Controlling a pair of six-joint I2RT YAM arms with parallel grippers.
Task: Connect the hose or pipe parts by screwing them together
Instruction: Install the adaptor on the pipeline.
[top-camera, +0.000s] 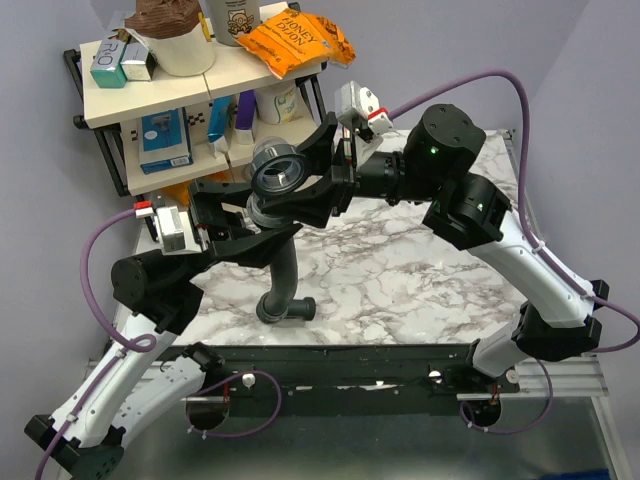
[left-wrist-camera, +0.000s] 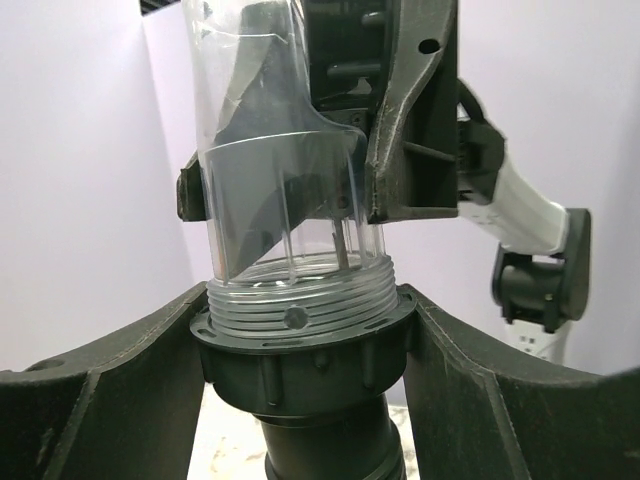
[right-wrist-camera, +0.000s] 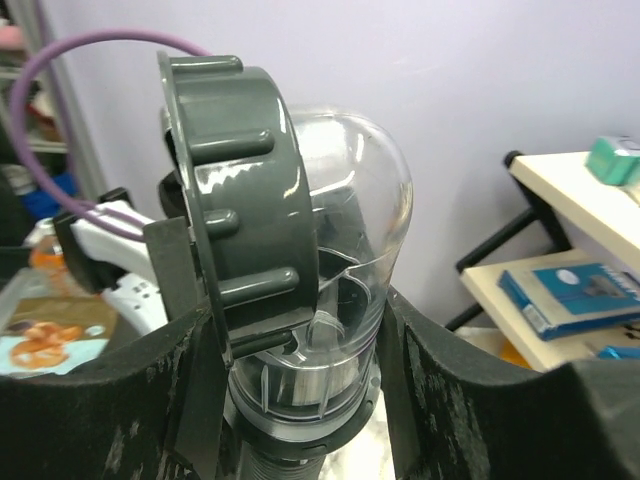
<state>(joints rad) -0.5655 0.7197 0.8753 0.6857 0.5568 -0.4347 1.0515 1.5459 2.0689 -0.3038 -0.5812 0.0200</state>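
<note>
Up off the table, my left gripper (left-wrist-camera: 305, 325) is clamped on the black collar (left-wrist-camera: 300, 365) atop the dark grey pipe (top-camera: 283, 265), whose foot and side branch rest on the marble tabletop (top-camera: 420, 290). My right gripper (right-wrist-camera: 295, 345) pinches the clear tube (right-wrist-camera: 355, 210) from the opposite side. The tube's threaded end stands in that collar with threads showing above it, and a ribbed dark grey ring nut (right-wrist-camera: 240, 200) sits tilted around its upper part.

Crowding me at the back left is a shelf rack (top-camera: 225, 68) carrying an orange snack bag (top-camera: 295, 40), boxes and bottles, close behind both sets of fingers. A purple cable (top-camera: 480, 80) arches over the right arm. Open marble lies to the right and front of the pipe, up to the black rail (top-camera: 330, 352) at the near edge.
</note>
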